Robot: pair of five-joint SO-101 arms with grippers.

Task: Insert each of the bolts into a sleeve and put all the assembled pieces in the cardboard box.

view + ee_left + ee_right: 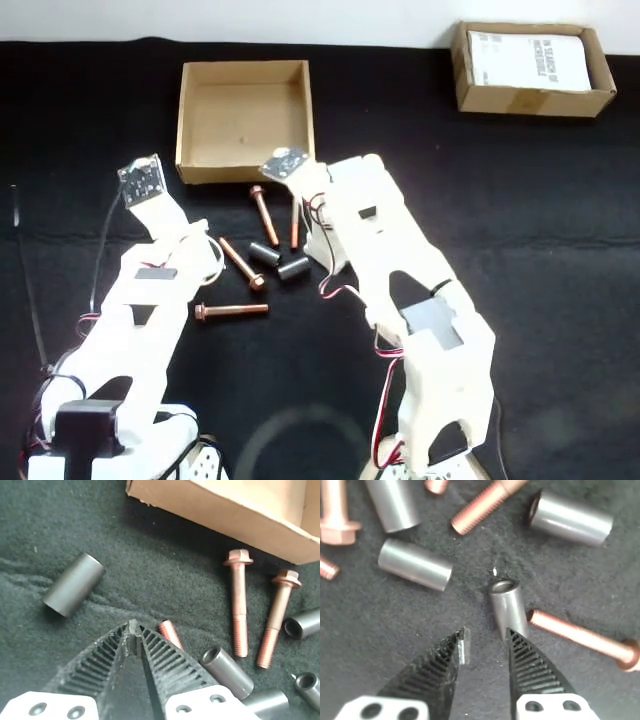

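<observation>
Parts: bolts and sleeves lie loose on the black cloth (540,300), in a cluster between my two arms and just in front of the open cardboard box (243,120).

Right wrist view: the nearest sleeve (506,605) has its open end toward the camera. Its other end sits at the tip of one finger of my right gripper (487,634); I cannot tell if they touch. Those jaws are apart and hold nothing. A long bolt (580,637) lies just beside this sleeve, threaded end toward it. A second sleeve (415,564) lies flat, well apart.

Left wrist view: my left gripper (133,627) has its jaws together with nothing between them, low over the cloth. A threaded bolt tip (170,632) lies just beside the fingers. A lone sleeve (73,584) lies off to one side. Two bolts (238,602) lie nearly parallel, heads toward the cardboard box.

Surroundings: a second box (530,68) with a printed sheet inside sits at the far corner.
</observation>
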